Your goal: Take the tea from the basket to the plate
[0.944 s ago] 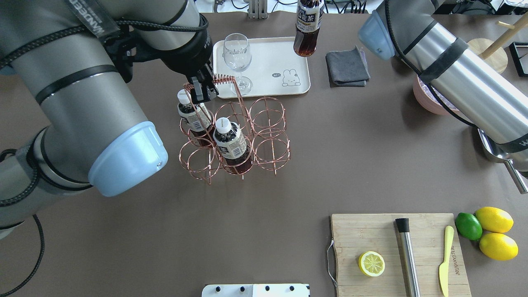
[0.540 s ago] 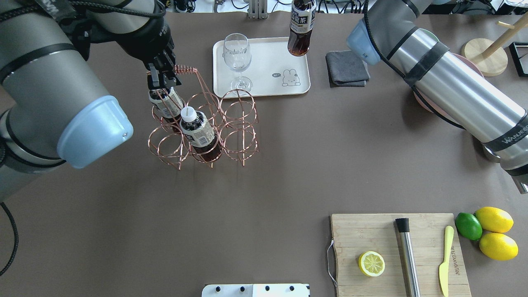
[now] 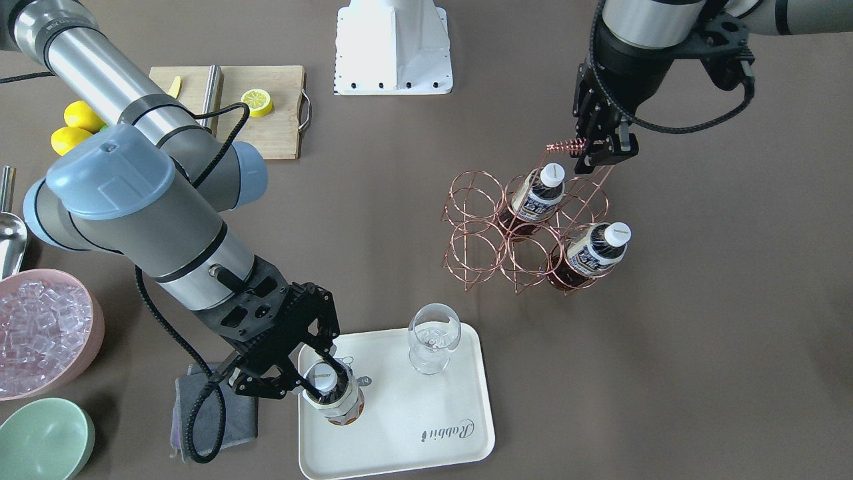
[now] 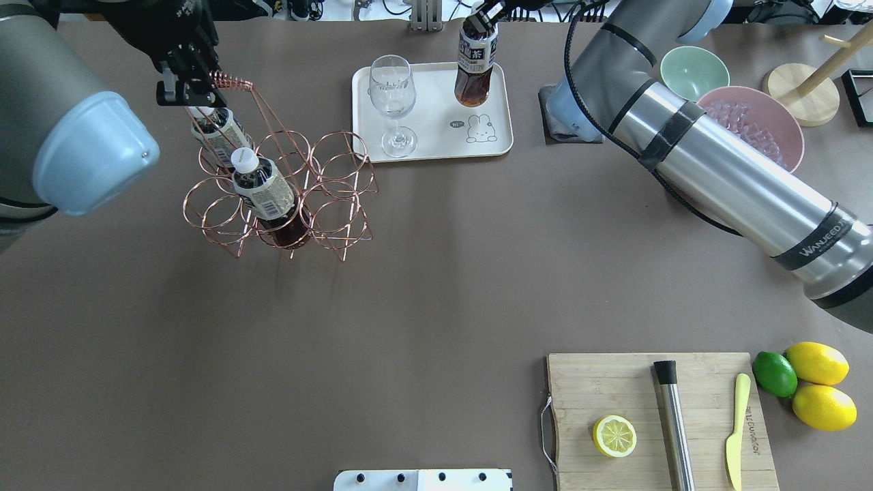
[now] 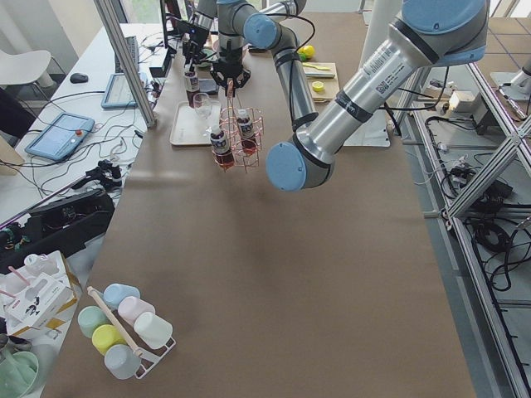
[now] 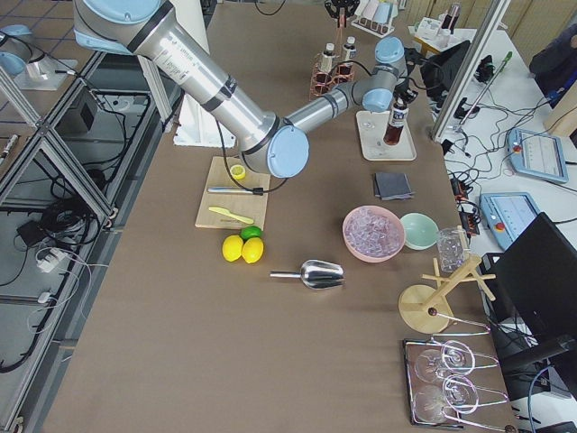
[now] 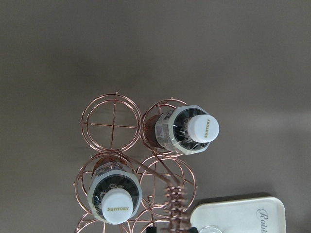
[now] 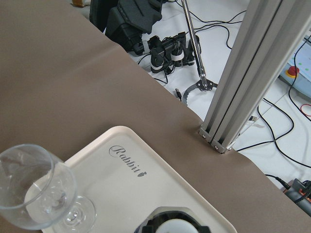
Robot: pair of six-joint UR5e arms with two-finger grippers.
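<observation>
The rose-gold wire basket [image 3: 474, 224] hangs from my left gripper [image 3: 595, 155], which is shut on the coiled handle [image 4: 232, 83]. Two tea bottles [image 4: 262, 198] [image 4: 215, 129] stand in its cells; the left wrist view shows both white caps [image 7: 203, 128] from above. My right gripper [image 3: 318, 379] is shut on the neck of a third tea bottle [image 4: 474, 71], upright at the cream plate [image 4: 436, 88], near the rabbit drawing. Whether its base touches the plate, I cannot tell.
A wine glass [image 4: 392, 102] stands on the plate beside the bottle. A grey cloth [image 3: 226, 413], a pink bowl of ice [image 4: 750, 123] and a green bowl [image 4: 692, 71] lie near the right arm. A cutting board [image 4: 614, 389] with lemon half sits at the near right.
My left gripper has carried the basket and its two bottles leftward, away from the plate. My right gripper has brought its tea bottle left and down over the plate.
</observation>
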